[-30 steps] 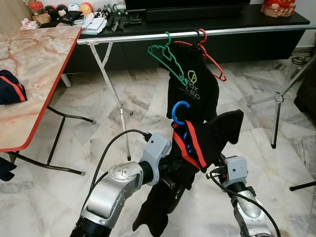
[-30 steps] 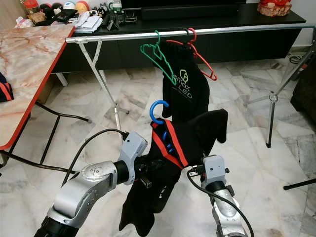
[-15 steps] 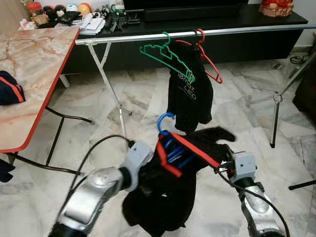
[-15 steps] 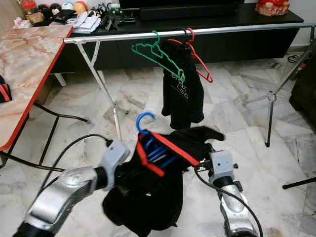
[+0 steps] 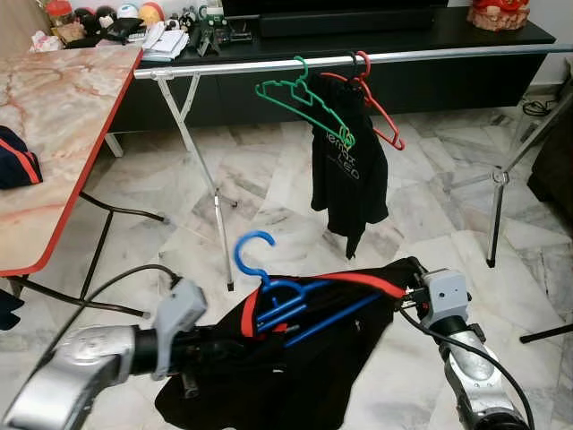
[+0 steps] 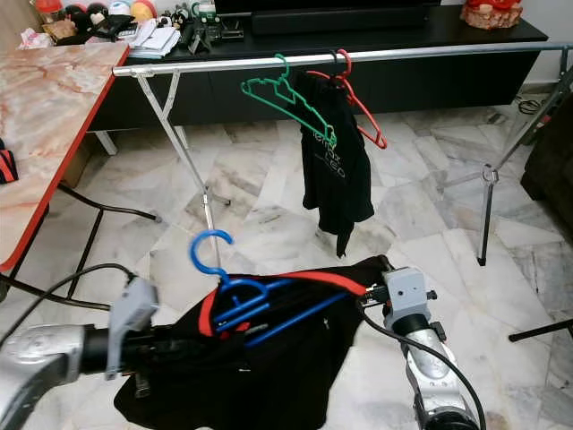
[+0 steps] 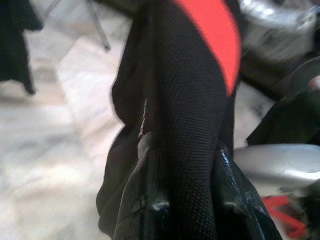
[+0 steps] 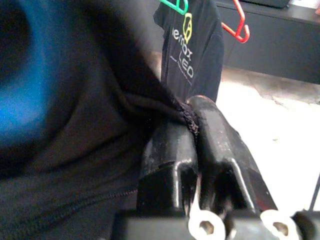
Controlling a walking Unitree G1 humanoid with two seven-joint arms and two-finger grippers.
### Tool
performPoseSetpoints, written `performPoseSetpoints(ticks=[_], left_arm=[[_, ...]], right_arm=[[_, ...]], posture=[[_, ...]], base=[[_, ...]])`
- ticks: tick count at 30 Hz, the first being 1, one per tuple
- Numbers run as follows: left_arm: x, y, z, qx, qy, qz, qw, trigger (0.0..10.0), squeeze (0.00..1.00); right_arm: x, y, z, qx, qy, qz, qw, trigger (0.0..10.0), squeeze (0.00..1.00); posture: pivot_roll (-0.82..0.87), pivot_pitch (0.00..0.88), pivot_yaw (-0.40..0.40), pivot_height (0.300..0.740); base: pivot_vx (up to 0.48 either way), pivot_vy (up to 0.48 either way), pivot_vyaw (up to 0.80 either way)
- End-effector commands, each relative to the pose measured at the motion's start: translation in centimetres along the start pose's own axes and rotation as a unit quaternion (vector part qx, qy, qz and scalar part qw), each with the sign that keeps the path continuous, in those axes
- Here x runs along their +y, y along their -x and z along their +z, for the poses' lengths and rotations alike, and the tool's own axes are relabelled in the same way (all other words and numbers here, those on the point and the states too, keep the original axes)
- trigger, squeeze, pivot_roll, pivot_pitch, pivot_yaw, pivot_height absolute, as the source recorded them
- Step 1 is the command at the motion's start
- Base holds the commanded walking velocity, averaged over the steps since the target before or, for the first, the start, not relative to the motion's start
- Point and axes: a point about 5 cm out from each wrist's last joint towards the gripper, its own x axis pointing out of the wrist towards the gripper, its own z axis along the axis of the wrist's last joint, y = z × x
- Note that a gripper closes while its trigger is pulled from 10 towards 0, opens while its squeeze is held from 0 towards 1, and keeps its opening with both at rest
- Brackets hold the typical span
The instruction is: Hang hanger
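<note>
Floor [image 5: 269, 193]: pale marble tiles with grey veining.
Rail [image 5: 448, 55]: silver clothes rack on folding legs, spanning the room ahead.
On the rail: empty green hanger [image 5: 304, 100]; empty red hanger; black hanger carrying a black printed shirt [image 5: 349, 175].
Counter [image 5: 54, 134]: marble-look top with red edge, at the left; dark folded cloth on it.
Behind: long black cabinet [image 5: 358, 36] with clutter at its left end.
Blue hanger [image 5: 277, 300]: low before the robot, inside a black garment [image 5: 295, 376] with red trim, hook upward, well below the rail.
Left gripper [image 7: 185, 205]: clamped on the garment's fabric.
Right gripper [image 8: 197, 145]: pinching the garment's other edge.
</note>
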Motion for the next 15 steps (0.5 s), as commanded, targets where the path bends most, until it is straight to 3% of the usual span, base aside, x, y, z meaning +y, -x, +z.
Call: performPoseSetpoints(ticks=[1, 7, 8, 15], left_arm=[[-0.2, 1.8, 0.5, -0.005, -0.014, -0.013, 1.000, 10.0, 0.00], [-0.9, 2.7, -0.8, 0.080, -0.031, -0.050, 0.995, 10.0, 0.00], [-0.6, 2.6, -1.2, 0.098, -0.043, -0.038, 0.994, 10.0, 0.00], [1.2, 0.6, -0.8, 0.052, -0.060, 0.053, 0.995, 10.0, 0.00]], right_arm=[[-2.4, 0.9, -0.8, 0.023, -0.008, -0.054, 0.998, 0.0, 0.00], [-2.6, 1.0, -0.8, 0.025, -0.006, -0.053, 0.998, 0.0, 0.00], [-2.6, 1.0, -0.8, 0.025, -0.007, -0.053, 0.998, 0.0, 0.00], [-1.7, 0.9, -1.0, 0.027, -0.011, -0.041, 0.999, 0.0, 0.00]], posture=[[-0.04, 0.189, -0.006, 0.740], [-0.03, 0.189, -0.006, 0.740], [-0.03, 0.189, -0.006, 0.740], [-0.04, 0.190, -0.007, 0.740]], base=[[0.000, 0.000, 0.00], [0.000, 0.000, 0.00], [0.000, 0.000, 0.00], [0.000, 0.000, 0.00]])
